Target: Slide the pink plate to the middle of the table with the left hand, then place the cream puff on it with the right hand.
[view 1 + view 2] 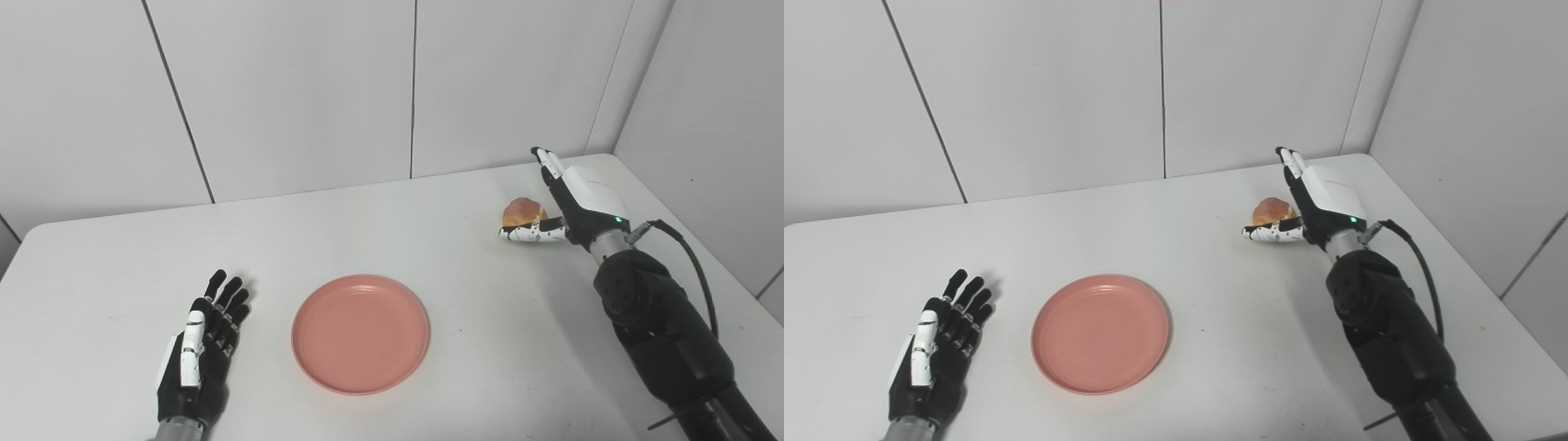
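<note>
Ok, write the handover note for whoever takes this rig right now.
Left robot hand: open, flat on the table, apart from the plate.
Right robot hand: open, cupped beside the cream puff with its thumb in front; no grasp yet.
Pink plate: near mid-table, nothing on it. The cream puff sits on the table at the far right.
Done: plate looks placed.
Left: close on the puff, carry it over, set it on the plate.

A round, shallow pink plastic plate (pixel 360 333) lay flat and empty near the middle of the white counter (pixel 429 257), while a golden-brown, domed cream puff (pixel 522 212) sat well apart toward the far right corner.
</note>
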